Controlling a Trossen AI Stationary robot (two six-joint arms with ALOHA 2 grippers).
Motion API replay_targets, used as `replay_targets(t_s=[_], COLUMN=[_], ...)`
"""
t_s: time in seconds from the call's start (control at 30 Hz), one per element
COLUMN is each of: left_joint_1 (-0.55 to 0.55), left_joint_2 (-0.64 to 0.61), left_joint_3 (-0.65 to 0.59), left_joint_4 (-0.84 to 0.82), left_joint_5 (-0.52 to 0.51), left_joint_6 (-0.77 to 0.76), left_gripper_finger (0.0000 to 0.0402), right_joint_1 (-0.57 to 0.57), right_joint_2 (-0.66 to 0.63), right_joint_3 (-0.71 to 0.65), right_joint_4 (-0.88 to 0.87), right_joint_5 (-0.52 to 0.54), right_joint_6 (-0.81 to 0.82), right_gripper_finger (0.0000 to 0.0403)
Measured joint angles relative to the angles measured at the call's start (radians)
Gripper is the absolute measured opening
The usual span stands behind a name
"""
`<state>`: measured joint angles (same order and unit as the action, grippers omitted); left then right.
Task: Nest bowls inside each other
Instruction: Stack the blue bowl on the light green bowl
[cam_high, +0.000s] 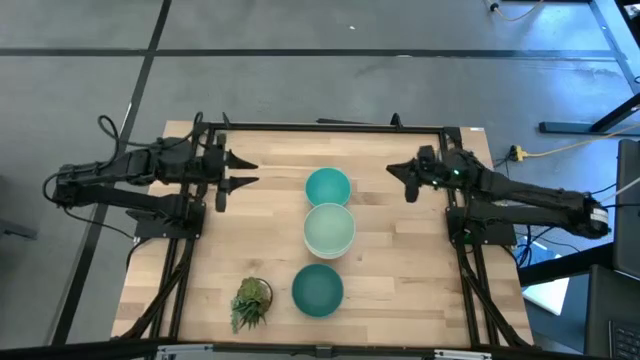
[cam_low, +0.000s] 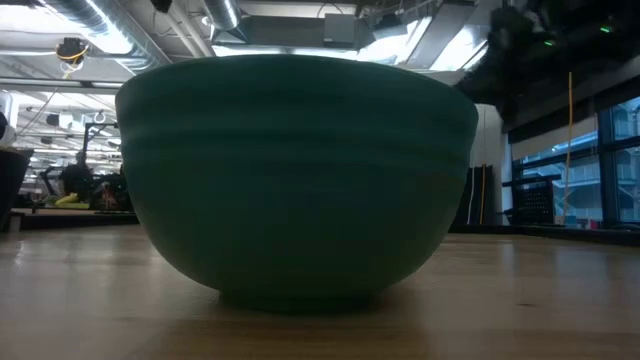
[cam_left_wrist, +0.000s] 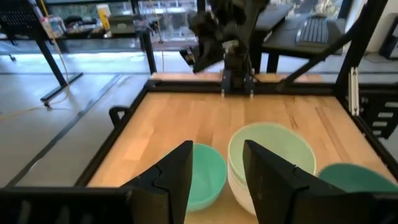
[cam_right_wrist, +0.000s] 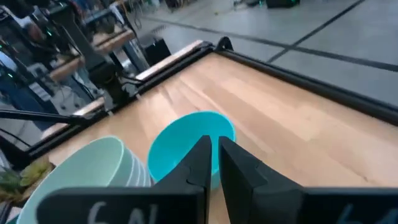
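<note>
Pale wood fills my screen: the bench carries three bowl positions in a line down its middle, running from the far edge toward the near one. Farthest back sits the lighter teal bowl, then, touching it or nearly so, the mint bowl, which I can see from the left wrist view is riding on top of white bowls, so part of the stack looks already built. The darker teal bowl stands apart near the near edge, beside the potted plant.

My left gripper hangs over the far left of the bench, fingers spread apart and empty, aimed across at the row, with the lighter teal bowl nearest it. My right gripper faces it from the far right side, fingers almost together, holding nothing, that same bowl just ahead of its tips.

I'd judge the two loose teal bowls are what remains to nest.
</note>
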<state>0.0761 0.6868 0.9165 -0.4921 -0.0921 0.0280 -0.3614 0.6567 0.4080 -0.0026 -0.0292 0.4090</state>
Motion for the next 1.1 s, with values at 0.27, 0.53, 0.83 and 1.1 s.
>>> replay_targets(t_s=[0.27, 0.53, 0.83, 1.1], left_joint_1=[0.0, 0.0, 0.0, 0.0], left_joint_2=[-0.007, -0.007, -0.007, -0.006], left_joint_3=[-0.04, -0.068, -0.077, -0.078], left_joint_4=[-0.005, -0.007, -0.014, -0.06], left_joint_5=[0.0, 0.0, 0.0, 0.0], left_joint_6=[0.0, 0.0, 0.0, 0.008], left_gripper_finger=[0.0136, 0.0137, 0.0136, 0.0137], right_joint_1=[-0.035, -0.065, -0.068, -0.068], right_joint_2=[0.394, 0.74, 0.996, 1.131], right_joint_3=[0.33, 0.57, 0.81, 0.891], right_joint_4=[-0.255, -0.303, -0.36, -0.469], right_joint_5=[0.0, -0.123, -0.123, -0.122], right_joint_6=[-0.047, -0.057, -0.099, -0.101], right_gripper_finger=[0.0032, 0.0037, 0.0116, 0.0206])
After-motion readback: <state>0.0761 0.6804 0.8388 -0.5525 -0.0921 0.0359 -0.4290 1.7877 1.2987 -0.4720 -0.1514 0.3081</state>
